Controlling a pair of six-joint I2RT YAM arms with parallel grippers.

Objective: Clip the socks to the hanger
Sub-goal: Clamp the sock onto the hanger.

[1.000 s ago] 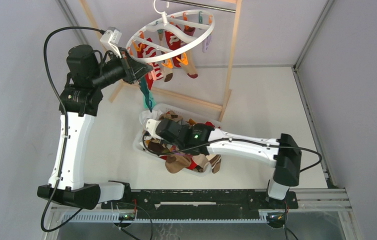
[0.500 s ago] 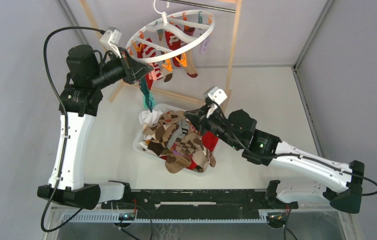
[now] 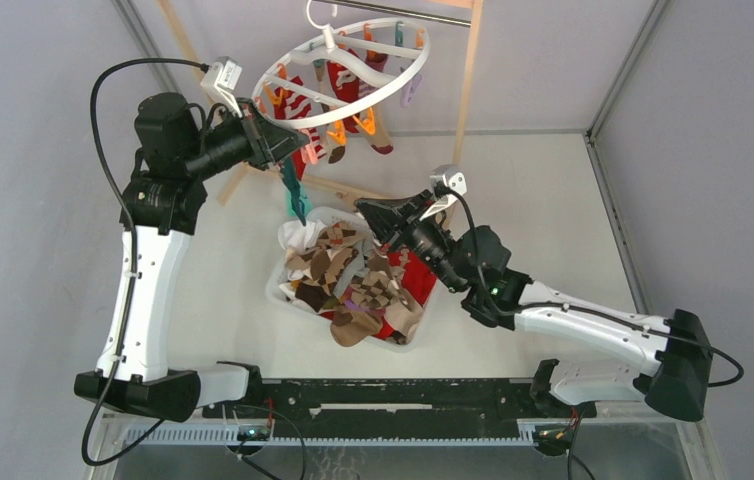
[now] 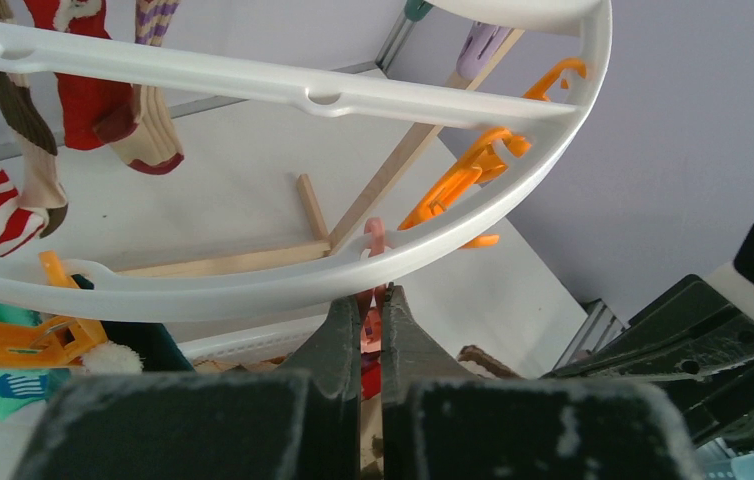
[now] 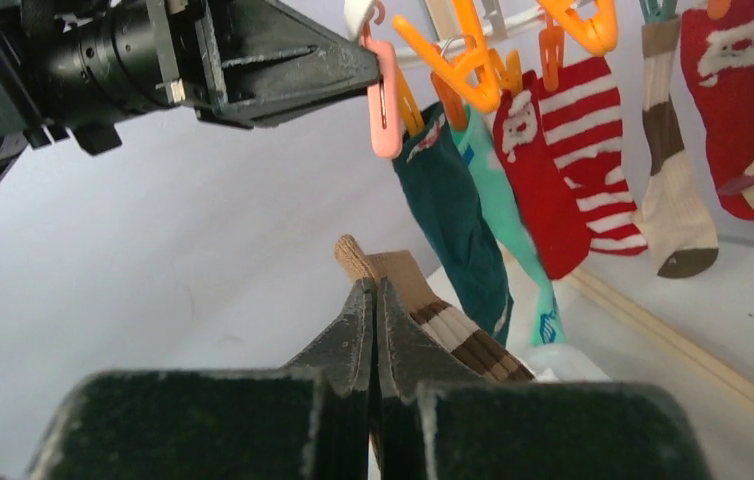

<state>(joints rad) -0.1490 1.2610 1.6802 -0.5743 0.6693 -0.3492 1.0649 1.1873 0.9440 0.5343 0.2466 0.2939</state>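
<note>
The white ring hanger (image 3: 408,68) hangs from the wooden frame with several socks clipped on, among them a red-and-white striped one (image 5: 573,170), a dark green one (image 5: 448,200) and a mint-teal one (image 5: 513,240). My left gripper (image 4: 375,296) is shut on a pink peg (image 5: 385,100) at the ring's near rim. My right gripper (image 5: 374,285) is shut on a tan sock with brown and white stripes (image 5: 458,330), held just below and right of that peg. More socks (image 3: 353,285) fill the tub.
The translucent tub (image 3: 275,290) sits mid-table under the hanger. The pale wooden pole frame (image 3: 468,110) stands behind it, its floor bar (image 3: 373,197) crossing near the tub. Orange pegs (image 4: 463,175) hang on the ring beside the pink one.
The right arm has come up out of the tub and swung toward the hanger with the tan sock. The left arm stayed at the ring, shut on the peg.
</note>
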